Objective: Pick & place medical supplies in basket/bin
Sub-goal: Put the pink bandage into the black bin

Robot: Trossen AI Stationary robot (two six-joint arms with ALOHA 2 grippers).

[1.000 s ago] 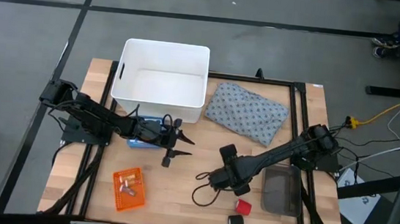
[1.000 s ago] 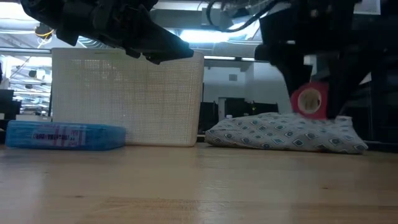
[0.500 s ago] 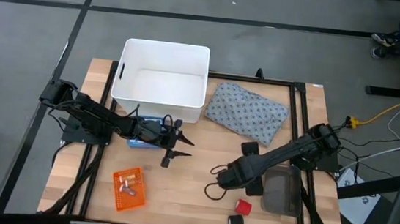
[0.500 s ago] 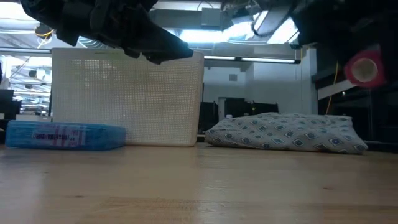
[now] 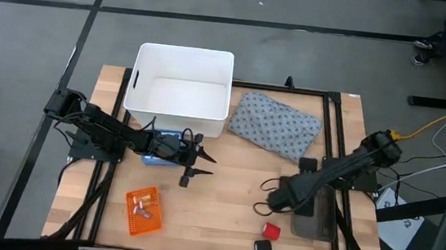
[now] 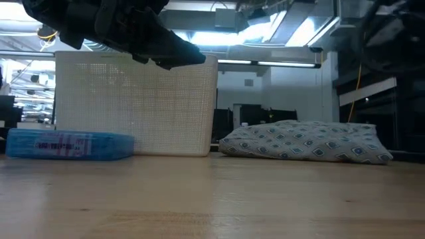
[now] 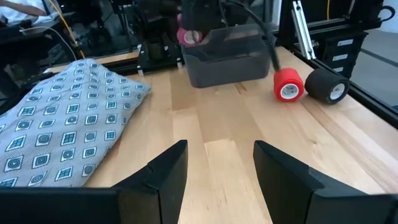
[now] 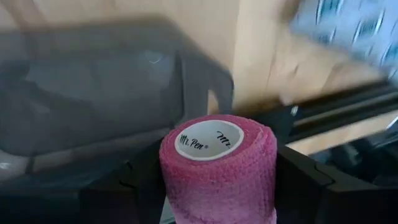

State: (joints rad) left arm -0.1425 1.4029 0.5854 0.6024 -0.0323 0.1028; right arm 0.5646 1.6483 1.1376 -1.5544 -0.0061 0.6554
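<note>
R gripper point(image 5: 275, 202) sat low over the table's right side, at the far-left corner of the grey tray point(image 5: 315, 213), fingers pinched on the pink roll point(image 8: 217, 165). Wrist view: roll stood between the two dark fingers, open end toward camera, tray just beyond it. From L wrist view the pink roll point(image 7: 189, 36) showed at the tray's point(image 7: 225, 56) upper edge, under the dark arm; couldn't tell if it was over the tray's inside or just beside the rim. Red roll point(image 5: 271, 230) and black roll point(image 5: 262, 248) lay on the wood near the tray's front corner, close together, apart from the gripper. L gripper point(image 5: 200, 162) hovered mid-table, fingers spread, nothing btwn them; blue pack point(image 5: 161, 147) under its arm beside the white tub point(image 5: 180, 90). Grey dotted pillow pack point(image 5: 275, 125) lay flat right of the tub, touching neither gripper. Orange basket point(image 5: 143, 210) at front left w/ a few small pieces in it, well apart from both arms. Low view: tub point(image 6: 136, 105), blue pack point(image 6: 69, 145), pillow pack point(image 6: 305, 142) all resting on the table.
</note>
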